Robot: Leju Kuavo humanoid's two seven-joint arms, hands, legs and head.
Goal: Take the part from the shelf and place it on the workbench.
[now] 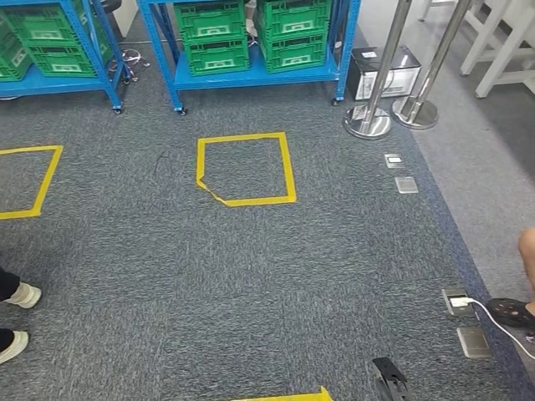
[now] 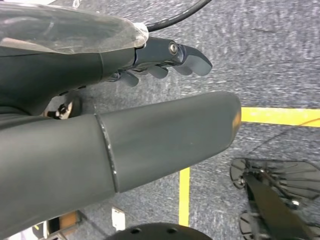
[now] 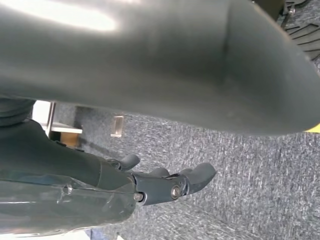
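At twelve o'clock in my head view, blue shelf [image 1: 252, 73] carrying green crates [image 1: 214, 33]; I cannot make out the part. Left robot hand [image 2: 162, 62] and right robot hand [image 3: 166, 182] hang over carpet [image 1: 252, 276], fingers apart, holding nothing.

Even bright light; wrist views blurred close up, with glare.
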